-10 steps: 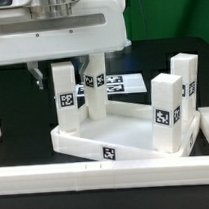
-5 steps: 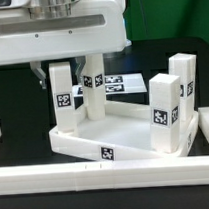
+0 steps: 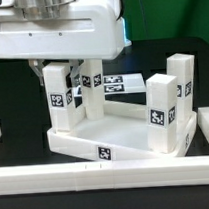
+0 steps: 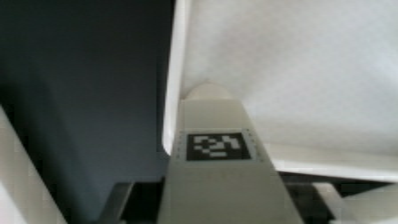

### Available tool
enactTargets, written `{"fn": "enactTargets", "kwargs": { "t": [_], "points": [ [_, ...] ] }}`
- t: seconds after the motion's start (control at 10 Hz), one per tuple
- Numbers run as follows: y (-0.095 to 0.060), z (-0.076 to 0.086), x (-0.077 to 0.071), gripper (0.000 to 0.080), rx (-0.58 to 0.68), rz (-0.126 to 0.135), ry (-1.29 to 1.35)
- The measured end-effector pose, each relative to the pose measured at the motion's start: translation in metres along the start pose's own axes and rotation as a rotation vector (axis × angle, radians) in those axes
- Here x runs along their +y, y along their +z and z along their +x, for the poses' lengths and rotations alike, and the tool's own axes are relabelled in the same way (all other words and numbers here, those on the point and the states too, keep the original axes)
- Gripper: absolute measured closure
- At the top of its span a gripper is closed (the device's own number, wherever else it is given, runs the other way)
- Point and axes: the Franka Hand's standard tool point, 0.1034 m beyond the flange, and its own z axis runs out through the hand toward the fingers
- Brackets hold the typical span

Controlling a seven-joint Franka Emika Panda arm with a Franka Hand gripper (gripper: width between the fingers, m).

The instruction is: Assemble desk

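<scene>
Desk tabletop [image 3: 90,143] seated on dark table, four tagged legs upright at corners. Marker board [image 3: 126,85] lying flat behind tabletop; border rail [image 3: 107,174] laid in front. Gripper [image 3: 58,63] lowered vertically over front-left leg [image 3: 59,96], fingers clenched on leg top.
</scene>
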Motion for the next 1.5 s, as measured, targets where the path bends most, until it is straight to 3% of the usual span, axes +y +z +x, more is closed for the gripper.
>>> {"fn": "enactTargets", "kwargs": {
  "t": [0.5, 1.3, 1.4, 1.5],
  "points": [
    [0.0011, 0.0020, 0.0007, 0.0511, -0.011, 0.060, 0.515],
    [0.0025, 0.0039, -0.0025, 0.0509, -0.028, 0.059, 1.091],
    [0.0029, 0.0036, -0.0026, 0.0419, -0.029, 0.058, 1.101],
    [0.0031, 0.0035, -0.0024, 0.0227, -0.027, 0.058, 1.042]
  ]
}}
